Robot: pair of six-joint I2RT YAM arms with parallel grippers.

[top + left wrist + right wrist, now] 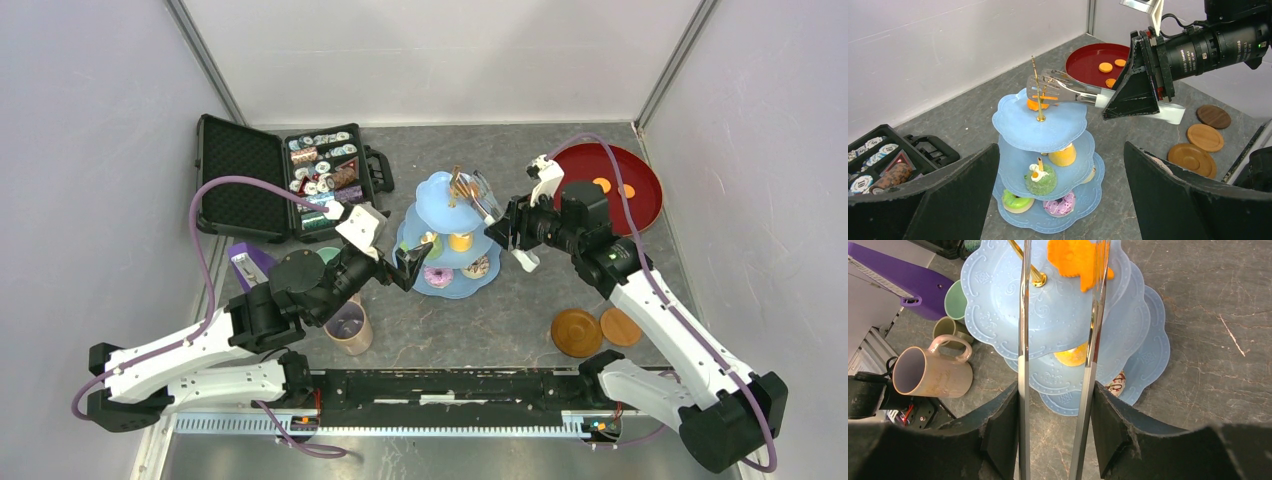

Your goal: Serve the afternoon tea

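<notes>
The pale-blue three-tier cake stand (437, 200) stands mid-table, also in the left wrist view (1048, 127) and the right wrist view (1048, 310). My right gripper (512, 230) (1055, 410) is shut on metal tongs (1063, 90) (1023, 340). The tong tips straddle an orange biscuit (1034, 105) (1075, 257) at the top tier. I cannot tell if it rests there. My left gripper (405, 265) (1060, 150) is open and empty beside the stand's lower left. A green cake (1040, 180), yellow cake (1064, 156), green donut (1017, 201) and pink donut (1061, 205) sit on the lower tiers.
A tan mug (350, 325) (930, 372), green cup (955, 300) and olive cup (947, 330) stand left of the stand. Brown coasters (577, 332) (1193, 157) lie front right. A dark-red tray (645, 195) holds orange biscuits (601, 184). A black case (240, 175) lies back left.
</notes>
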